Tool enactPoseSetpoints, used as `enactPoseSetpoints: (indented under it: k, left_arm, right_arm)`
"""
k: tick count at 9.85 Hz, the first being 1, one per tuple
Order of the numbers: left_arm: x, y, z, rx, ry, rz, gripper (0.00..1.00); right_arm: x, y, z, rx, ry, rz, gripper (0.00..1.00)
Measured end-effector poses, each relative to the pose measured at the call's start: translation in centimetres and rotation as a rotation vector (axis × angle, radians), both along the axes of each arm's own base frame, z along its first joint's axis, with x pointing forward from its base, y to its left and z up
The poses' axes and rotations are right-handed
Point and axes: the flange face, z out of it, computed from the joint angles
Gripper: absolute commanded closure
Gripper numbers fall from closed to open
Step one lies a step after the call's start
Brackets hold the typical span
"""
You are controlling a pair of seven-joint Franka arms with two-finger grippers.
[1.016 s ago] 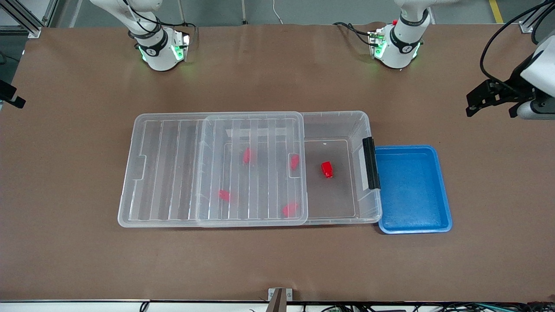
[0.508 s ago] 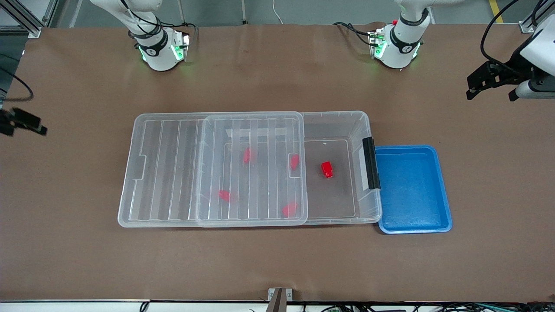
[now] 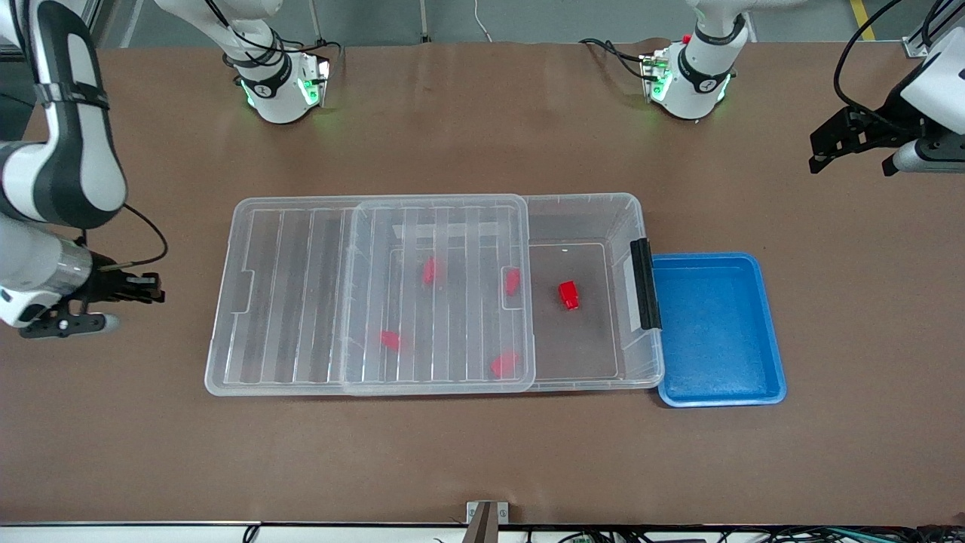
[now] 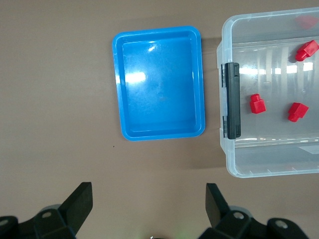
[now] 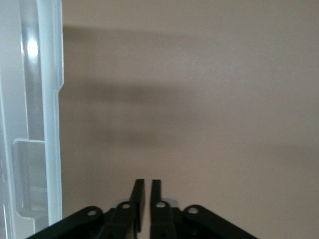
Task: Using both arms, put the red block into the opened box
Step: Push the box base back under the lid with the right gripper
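Inside the half-uncovered box (image 3: 633,219), apparently five red blocks (image 3: 568,295) lie; right gripper (image 3: 143,289) nearly shut, left gripper (image 3: 825,154) spread, both empty.

Even, bright overhead light falls on the brown table (image 3: 482,452). White glare patches sit on the glossy blue plastic tray (image 4: 158,82). Red blocks under the ribbed clear plastic lid (image 3: 437,294) look smeared. Soft banded shadows cross the tabletop in the right wrist view.
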Motion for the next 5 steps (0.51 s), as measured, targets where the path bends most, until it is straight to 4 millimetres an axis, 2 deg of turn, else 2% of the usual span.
enactPoseSetpoints:
  k: [2, 5]
  left_arm:
    - [0.0, 0.0, 0.0, -0.002, 0.000, -0.001, 0.00]
    - [0.0, 0.1, 0.0, -0.002, 0.001, 0.001, 0.00]
  right_arm:
    - [0.3, 2.4, -1.4, 0.000, 0.003, 0.038, 1.00]
    - [0.7, 2.8, -2.7, -0.002, 0.002, 0.045, 1.00]
